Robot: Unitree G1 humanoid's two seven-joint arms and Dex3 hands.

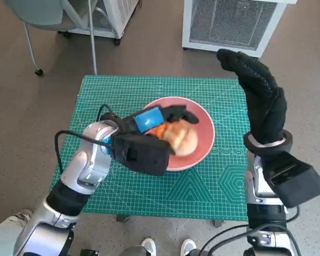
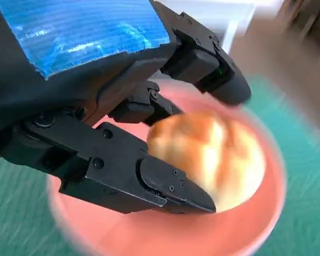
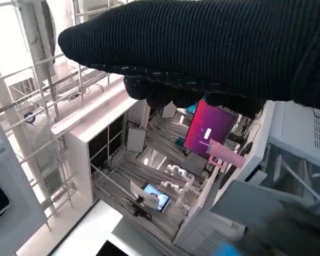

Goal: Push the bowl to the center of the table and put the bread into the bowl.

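The pink bowl (image 1: 207, 127) stands near the middle of the green cutting-mat table (image 1: 202, 192). A golden bread roll (image 1: 183, 138) is above it. My left hand (image 1: 149, 125) hovers over the bowl's left half, fingers spread on either side of the bread. In the left wrist view the bread (image 2: 221, 154) is above the bowl (image 2: 256, 226) between my black fingers (image 2: 165, 186), with a gap showing at the upper finger; the picture is blurred. My right hand (image 1: 258, 90) is raised above the table's right edge, fingers extended, holding nothing. Its glove (image 3: 213, 48) faces the room.
A white grilled unit (image 1: 229, 21) stands on the floor behind the table, and a chair (image 1: 42, 16) at the back left. A person's shoes (image 1: 149, 246) show at the table's near edge. Bare mat lies in front and right of the bowl.
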